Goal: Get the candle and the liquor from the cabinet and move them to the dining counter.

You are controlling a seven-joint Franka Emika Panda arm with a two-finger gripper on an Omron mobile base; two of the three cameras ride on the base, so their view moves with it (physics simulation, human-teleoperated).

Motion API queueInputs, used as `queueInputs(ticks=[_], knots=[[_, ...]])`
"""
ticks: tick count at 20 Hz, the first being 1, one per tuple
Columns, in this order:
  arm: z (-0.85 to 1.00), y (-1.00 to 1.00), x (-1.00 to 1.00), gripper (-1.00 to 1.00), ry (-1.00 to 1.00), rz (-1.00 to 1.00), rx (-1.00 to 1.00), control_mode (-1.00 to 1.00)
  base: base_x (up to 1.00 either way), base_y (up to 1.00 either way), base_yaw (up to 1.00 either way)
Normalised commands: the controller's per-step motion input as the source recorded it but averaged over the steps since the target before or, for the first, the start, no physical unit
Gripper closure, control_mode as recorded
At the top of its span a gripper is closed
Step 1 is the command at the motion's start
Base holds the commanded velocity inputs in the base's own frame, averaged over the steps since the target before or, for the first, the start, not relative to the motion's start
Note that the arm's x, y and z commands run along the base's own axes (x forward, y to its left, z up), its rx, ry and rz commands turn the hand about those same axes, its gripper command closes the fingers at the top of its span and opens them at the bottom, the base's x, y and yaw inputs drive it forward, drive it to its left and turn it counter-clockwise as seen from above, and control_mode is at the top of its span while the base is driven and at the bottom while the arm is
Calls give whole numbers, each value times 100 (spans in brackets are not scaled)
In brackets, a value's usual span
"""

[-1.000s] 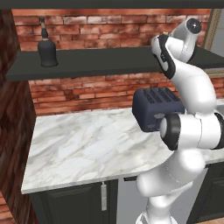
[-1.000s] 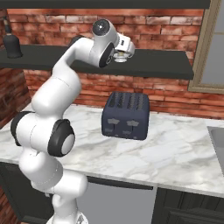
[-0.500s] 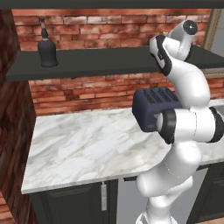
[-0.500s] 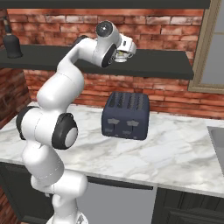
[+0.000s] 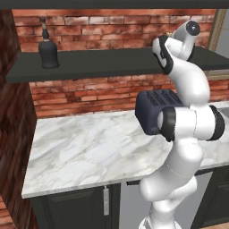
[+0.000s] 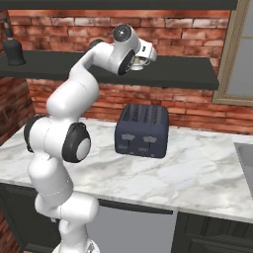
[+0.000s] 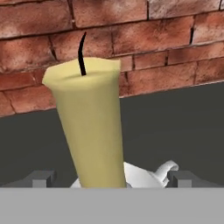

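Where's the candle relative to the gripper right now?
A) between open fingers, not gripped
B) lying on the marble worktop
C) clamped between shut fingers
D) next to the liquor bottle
A: in the hand view the candle stands on the shelf between the spread fingertips, ungripped.

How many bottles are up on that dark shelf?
1: a black bottle stands at the shelf's far left end, against the brick. The robot's arm hides part of the shelf, so another could be behind it.

The candle (image 7: 89, 127) is pale yellow with a black wick, upright on a whitish saucer on the dark grey cabinet (image 5: 112, 62) shelf before red brick; the liquor (image 5: 48, 52), a squat black bottle, stands upright far along the shelf.
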Motion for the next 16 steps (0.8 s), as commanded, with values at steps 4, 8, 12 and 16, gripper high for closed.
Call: queueInputs(ticks=[4,8,12,16], knots=[[-3,-6,13,-100,0,0,0,-100,0,0,0],[-1,-3,8,-100,0,0,0,-100,0,0,0],[0,0,0,100,0,0,0,-100,0,0,0],[0,-1,-15,100,0,0,0,-100,0,0,0]])
